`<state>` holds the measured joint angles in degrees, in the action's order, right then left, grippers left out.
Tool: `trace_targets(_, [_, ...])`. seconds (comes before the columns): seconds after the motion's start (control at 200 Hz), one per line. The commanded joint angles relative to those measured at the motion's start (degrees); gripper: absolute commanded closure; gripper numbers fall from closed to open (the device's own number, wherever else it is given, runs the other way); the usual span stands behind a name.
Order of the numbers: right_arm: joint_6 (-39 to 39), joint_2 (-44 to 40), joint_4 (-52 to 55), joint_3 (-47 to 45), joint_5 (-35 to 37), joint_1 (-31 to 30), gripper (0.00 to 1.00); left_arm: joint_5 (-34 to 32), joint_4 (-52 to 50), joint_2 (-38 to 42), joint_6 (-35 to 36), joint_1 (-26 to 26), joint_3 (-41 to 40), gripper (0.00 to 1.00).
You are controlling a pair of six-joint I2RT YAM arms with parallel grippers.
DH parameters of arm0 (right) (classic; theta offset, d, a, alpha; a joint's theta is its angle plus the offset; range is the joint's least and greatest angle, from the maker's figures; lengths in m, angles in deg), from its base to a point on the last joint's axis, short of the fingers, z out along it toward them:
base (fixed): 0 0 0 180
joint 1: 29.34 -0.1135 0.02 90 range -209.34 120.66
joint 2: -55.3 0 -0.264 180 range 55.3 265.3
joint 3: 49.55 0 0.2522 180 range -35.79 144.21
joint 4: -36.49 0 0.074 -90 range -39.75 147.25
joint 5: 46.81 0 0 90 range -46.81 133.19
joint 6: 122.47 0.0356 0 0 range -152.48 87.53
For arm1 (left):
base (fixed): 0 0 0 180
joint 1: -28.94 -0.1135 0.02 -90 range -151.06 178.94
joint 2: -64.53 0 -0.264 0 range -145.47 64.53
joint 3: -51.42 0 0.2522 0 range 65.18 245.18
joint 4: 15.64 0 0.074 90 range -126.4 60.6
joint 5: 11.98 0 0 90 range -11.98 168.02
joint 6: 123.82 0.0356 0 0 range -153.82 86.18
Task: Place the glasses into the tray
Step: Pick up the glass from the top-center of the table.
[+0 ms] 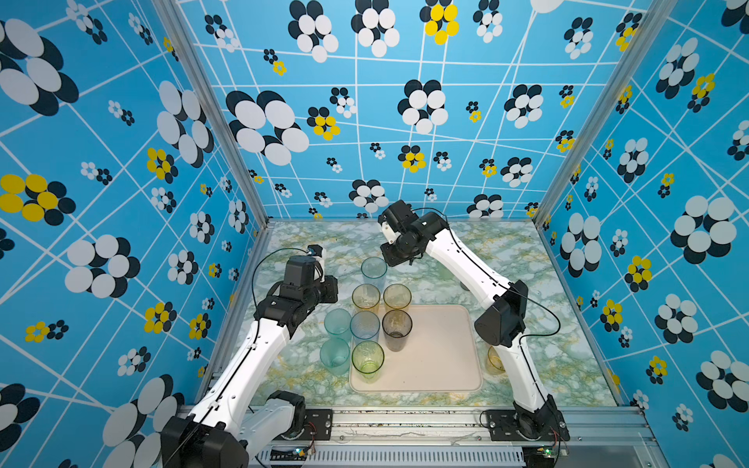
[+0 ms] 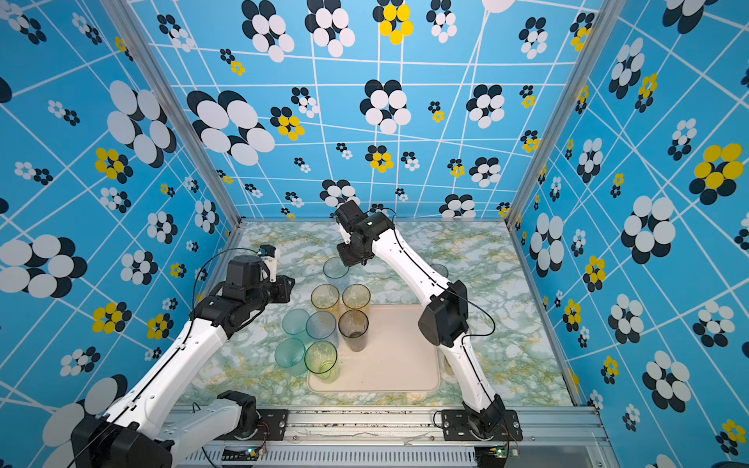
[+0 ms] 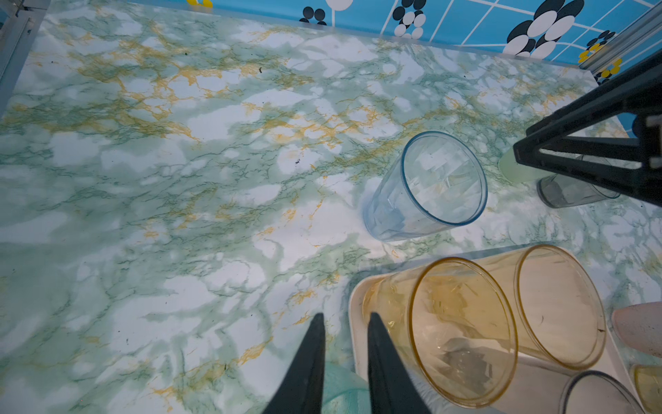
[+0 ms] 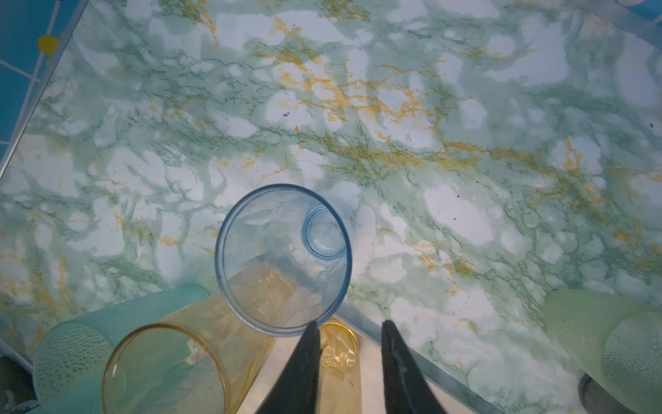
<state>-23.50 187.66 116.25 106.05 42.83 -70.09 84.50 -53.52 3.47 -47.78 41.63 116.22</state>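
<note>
Hovering over the far side of the table, my right gripper (image 4: 350,324) stands partly open with nothing between its fingers. The blue tumbler (image 4: 283,260) stands just ahead of them and a little toward one finger, whose tip nearly meets the near rim. It is upright, mouth up, long axis vertical, on the marble table (image 4: 465,107) just beyond the far edge of the tray (image 1: 437,352). I judge a grip needs me to shift sideways so one finger drops inside the rim and the other outside.

My right arm is much the nearer. My left gripper (image 3: 345,317) hangs near the tray's far corner, its fingers a narrow gap apart and empty, with the blue tumbler well off.

Two amber glasses (image 1: 366,298) crowd the tray's far edge close to my target, so there is little room on that side.

I can read no brand or label; a small mark moulded in the tumbler's base is too fine to make out
</note>
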Motion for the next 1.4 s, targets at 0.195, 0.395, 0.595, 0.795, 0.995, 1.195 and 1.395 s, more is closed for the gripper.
trace_targets(0.195, [-0.9,6.0,6.66,7.91,-1.16,-0.47,0.69,1.85,0.83,-0.57,0.68,-1.41,-0.35,0.76])
trace_targets(0.395, [-0.63,7.92,6.27,9.37,-1.65,-0.47,0.7,2.2,0.77,-0.58,0.86,-1.93,-0.51,0.76])
trace_targets(0.595, [-0.23,9.57,5.91,11.17,-2.07,-0.42,0.71,2.4,0.87,-0.6,1.04,-2.43,-0.6,0.76])
trace_targets(0.795, [0.17,10.59,5.55,11.96,-2.55,-0.47,0.73,2.63,0.87,-0.47,1.21,-2.93,-1.01,0.76])
trace_targets(0.995, [0.34,11.34,5.5,12.49,-2.58,-0.47,0.74,2.84,1.13,-0.42,1.3,-3.53,-1.35,0.76])
trace_targets(1.195, [0.87,11.43,4.49,12.67,-2.32,-0.47,0.79,2.74,1.31,-0.62,1.56,-3.63,-1.65,0.76])
trace_targets(1.395, [0.96,11.63,4.49,12.64,-1.67,-0.47,0.87,2.67,1.32,-0.56,1.74,-3.99,-1.97,0.76])
